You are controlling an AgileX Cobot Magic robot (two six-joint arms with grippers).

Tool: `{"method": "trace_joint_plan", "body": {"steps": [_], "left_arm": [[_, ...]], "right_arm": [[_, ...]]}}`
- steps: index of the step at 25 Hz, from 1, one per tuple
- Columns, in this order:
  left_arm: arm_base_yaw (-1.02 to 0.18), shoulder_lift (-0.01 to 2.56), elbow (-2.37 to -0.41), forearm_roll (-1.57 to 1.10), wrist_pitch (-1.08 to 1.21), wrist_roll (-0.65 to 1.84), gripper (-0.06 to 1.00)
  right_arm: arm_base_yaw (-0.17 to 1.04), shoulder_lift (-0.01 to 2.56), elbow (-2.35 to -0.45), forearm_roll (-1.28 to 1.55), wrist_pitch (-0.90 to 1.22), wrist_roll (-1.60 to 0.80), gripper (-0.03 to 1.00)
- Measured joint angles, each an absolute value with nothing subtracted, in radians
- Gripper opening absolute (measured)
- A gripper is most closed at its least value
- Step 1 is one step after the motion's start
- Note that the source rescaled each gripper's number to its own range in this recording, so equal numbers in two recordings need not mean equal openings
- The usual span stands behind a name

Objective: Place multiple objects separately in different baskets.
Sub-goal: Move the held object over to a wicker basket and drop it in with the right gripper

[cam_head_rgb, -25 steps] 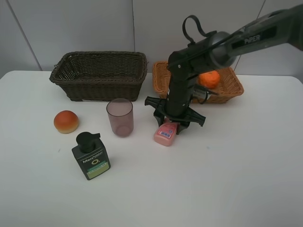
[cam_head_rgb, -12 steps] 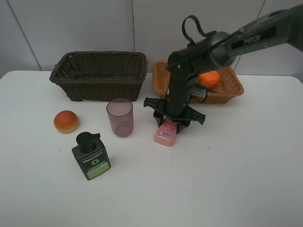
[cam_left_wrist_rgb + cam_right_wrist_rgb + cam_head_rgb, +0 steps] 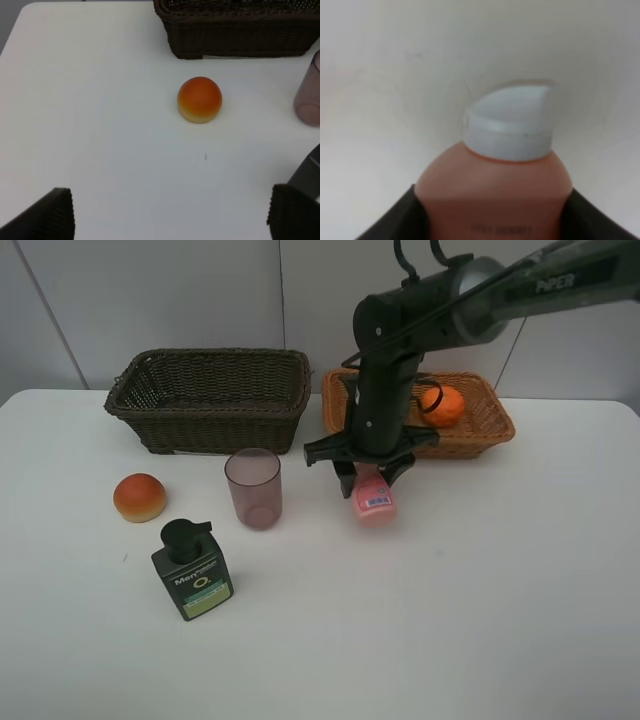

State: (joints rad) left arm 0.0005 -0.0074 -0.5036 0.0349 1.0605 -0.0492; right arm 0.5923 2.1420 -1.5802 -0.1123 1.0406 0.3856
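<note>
Mauve cup (image 3: 253, 487) near pink bottle (image 3: 375, 502)

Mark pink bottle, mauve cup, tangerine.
pink bottle (image 3: 375, 505), exterior high view, on its label.
mauve cup (image 3: 253, 498), exterior high view, front wall.
tangerine (image 3: 447, 408), exterior high view, middle of its skin.

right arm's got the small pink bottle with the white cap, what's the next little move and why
Probably carry it toward the light tan wicker basket: the right gripper holds the small pink bottle off the white table, and the light tan wicker basket already holds an orange tangerine.
</note>
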Motion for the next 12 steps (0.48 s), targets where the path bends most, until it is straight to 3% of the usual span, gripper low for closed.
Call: {"method": "trace_joint_plan", "body": {"steps": [4, 12], "left_arm": [[0.0, -0.007, -0.504, 0.035, 1.06, -0.049, 1.0], [0.0, -0.007, -0.504, 0.035, 1.06, -0.049, 1.0]], "right_arm": [[0.592, 2.139, -1.696, -0.113, 1.195, 0.229, 0.0], [0.592, 2.132, -1.883, -0.044, 1.214, 0.068, 0.0]]}}
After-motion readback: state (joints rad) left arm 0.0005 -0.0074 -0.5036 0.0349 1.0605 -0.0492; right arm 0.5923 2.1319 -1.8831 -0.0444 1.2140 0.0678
